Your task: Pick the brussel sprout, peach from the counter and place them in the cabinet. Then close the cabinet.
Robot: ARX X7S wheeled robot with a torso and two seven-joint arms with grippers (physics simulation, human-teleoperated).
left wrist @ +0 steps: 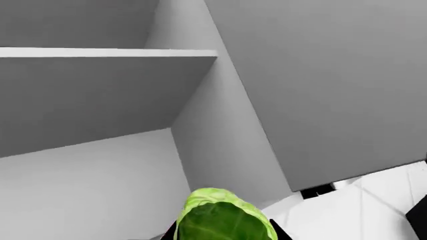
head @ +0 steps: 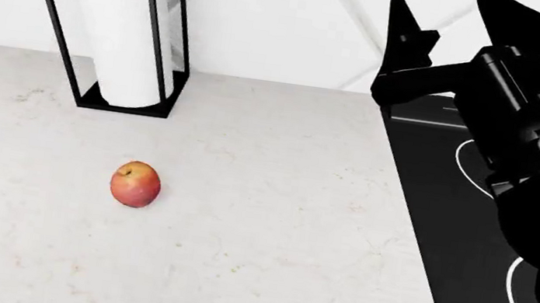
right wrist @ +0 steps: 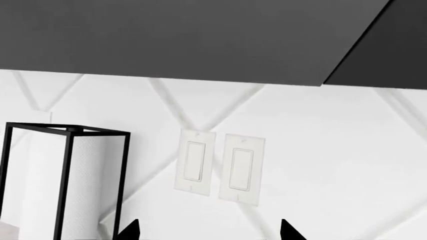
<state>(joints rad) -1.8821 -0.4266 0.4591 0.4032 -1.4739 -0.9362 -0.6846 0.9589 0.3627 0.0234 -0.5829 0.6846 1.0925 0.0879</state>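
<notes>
The light-green brussel sprout (left wrist: 223, 217) fills the space between the black fingers of my left gripper (left wrist: 222, 234), which is shut on it. It is held up in front of the open grey cabinet (left wrist: 220, 130), below its shelf (left wrist: 107, 53). The left gripper is out of the head view. The red-yellow peach (head: 136, 184) lies alone on the white counter (head: 271, 222). My right gripper (head: 442, 33) hangs open and empty above the counter's back right, well away from the peach. In the right wrist view its fingertips (right wrist: 130, 231) stand far apart.
A black-framed paper towel holder (head: 129, 31) stands at the back of the counter, left of centre. The black stovetop (head: 450, 214) borders the counter on the right. Two wall switches (right wrist: 217, 167) sit on the backsplash under a dark upper cabinet (right wrist: 200, 35).
</notes>
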